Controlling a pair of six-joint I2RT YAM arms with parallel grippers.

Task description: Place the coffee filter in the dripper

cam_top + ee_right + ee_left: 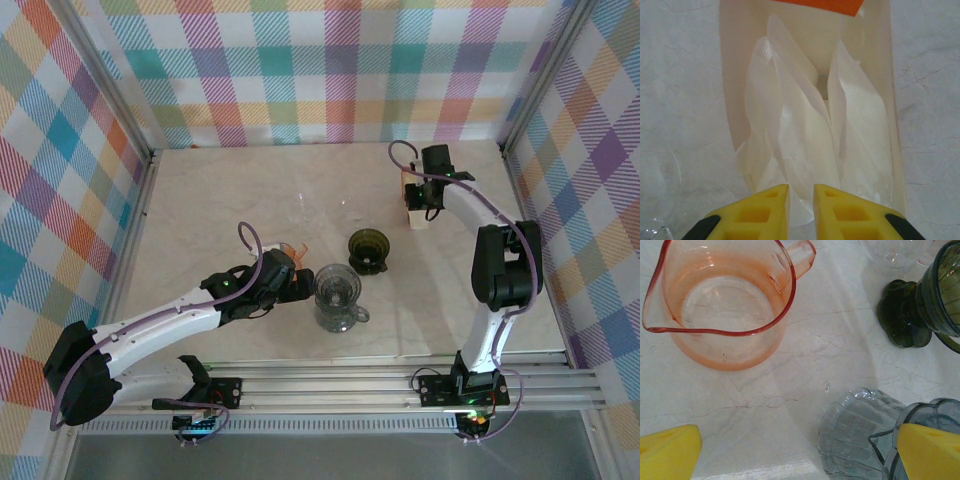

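White paper coffee filters [805, 135] stand fanned in a cream box [730, 75] at the back right of the table [240, 190]. My right gripper [801, 192] points down into that box [411, 205], its yellow fingers [762, 207] a narrow gap apart, with the lower edge of one coffee filter lying in the gap. A dark green dripper [367, 248] stands mid-table. A clear blue-grey ribbed dripper [337, 297] stands nearer the front. My left gripper [797, 455] is wide open low over the table, its right finger [927, 450] above the ribbed dripper [860, 435].
An orange transparent pitcher [725, 305] stands upright just ahead of the left gripper, handle to its far side. The green dripper [920, 305] is to its right. Checked walls enclose the table on three sides. A clear glass rim [660, 200] lies left of the filter box.
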